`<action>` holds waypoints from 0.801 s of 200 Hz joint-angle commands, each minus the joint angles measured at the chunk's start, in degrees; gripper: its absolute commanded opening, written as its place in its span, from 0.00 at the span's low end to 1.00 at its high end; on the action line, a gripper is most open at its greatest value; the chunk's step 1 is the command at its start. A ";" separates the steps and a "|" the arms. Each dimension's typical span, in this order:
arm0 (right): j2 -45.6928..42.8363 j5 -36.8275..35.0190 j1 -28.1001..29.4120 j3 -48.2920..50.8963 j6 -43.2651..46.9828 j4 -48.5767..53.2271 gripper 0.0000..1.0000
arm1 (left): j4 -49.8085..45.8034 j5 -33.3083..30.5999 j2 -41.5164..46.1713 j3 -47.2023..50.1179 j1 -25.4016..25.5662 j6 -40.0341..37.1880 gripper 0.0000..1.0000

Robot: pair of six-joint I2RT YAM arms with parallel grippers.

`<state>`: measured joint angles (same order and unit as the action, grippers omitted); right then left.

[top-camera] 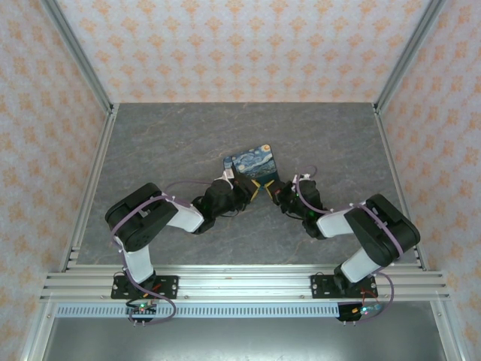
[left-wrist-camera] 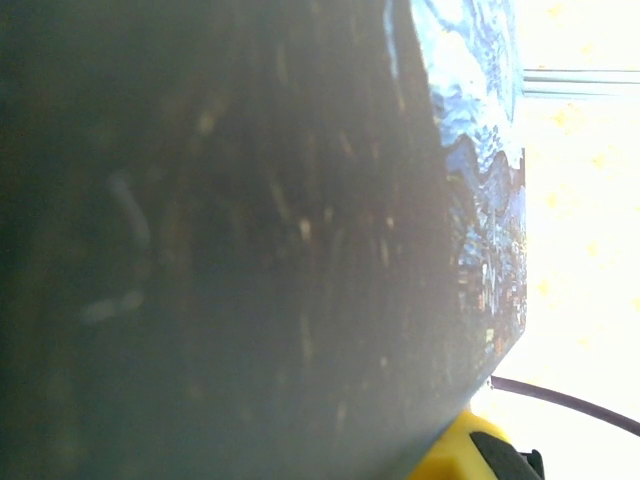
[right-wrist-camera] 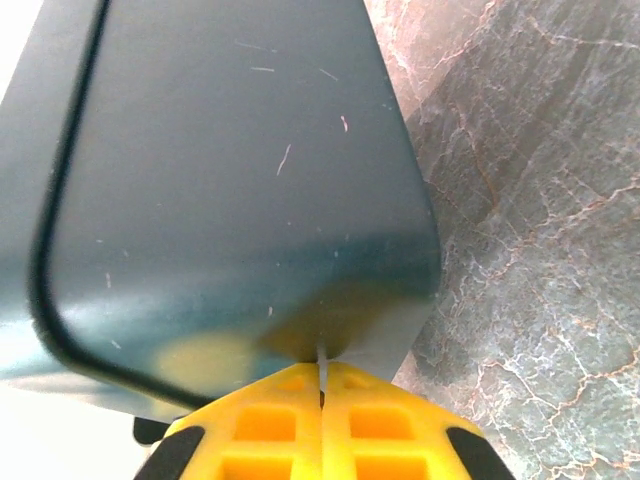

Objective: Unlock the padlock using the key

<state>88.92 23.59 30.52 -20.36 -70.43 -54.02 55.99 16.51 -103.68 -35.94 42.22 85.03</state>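
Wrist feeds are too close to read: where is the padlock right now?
In the top view the padlock is mid-table, just beyond both grippers: the left gripper at its near-left corner, the right gripper at its near edge.

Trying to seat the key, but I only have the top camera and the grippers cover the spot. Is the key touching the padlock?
Observer: Yes. On the right wrist camera the key's pale shaft, pinched in the shut right gripper, reaches the padlock's dark teal side.
Operator: Is it in the keyhole?
Observer: Can't tell; a yellowish reflection blurs that spot.
Operator: Left wrist camera?
Observer: The padlock's side is very close to the lens, painted face edge-on at right.
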 commanded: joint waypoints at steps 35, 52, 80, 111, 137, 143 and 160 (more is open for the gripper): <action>-4.87 14.99 2.36 -3.53 3.15 -7.75 0.00 | 11.91 19.52 0.72 -4.12 1.94 0.72 0.00; -5.50 14.94 2.39 -3.46 2.92 -7.50 0.00 | 12.34 19.76 1.47 -4.07 1.64 0.97 0.00; -5.51 14.56 2.37 -3.15 1.02 -9.44 0.00 | 12.92 19.46 2.33 -4.52 1.55 1.71 0.00; -6.03 14.81 2.58 -3.18 -0.54 -11.61 0.00 | 13.54 19.24 2.77 -4.96 1.49 2.32 0.00; -8.58 15.34 2.54 -3.66 1.43 -8.03 0.00 | 13.34 20.39 3.00 -5.52 1.51 2.01 0.00; -8.89 15.68 2.53 -3.99 1.84 -7.46 0.00 | 13.09 20.69 3.04 -5.57 1.55 1.82 0.00; -9.53 16.54 2.57 -5.15 2.38 -6.25 0.00 | 12.05 21.88 2.95 -6.11 1.53 1.22 0.00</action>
<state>82.08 24.84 29.32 -20.38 -70.13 -54.00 62.04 22.57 -102.72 -36.91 39.68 87.20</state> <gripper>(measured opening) 0.048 0.115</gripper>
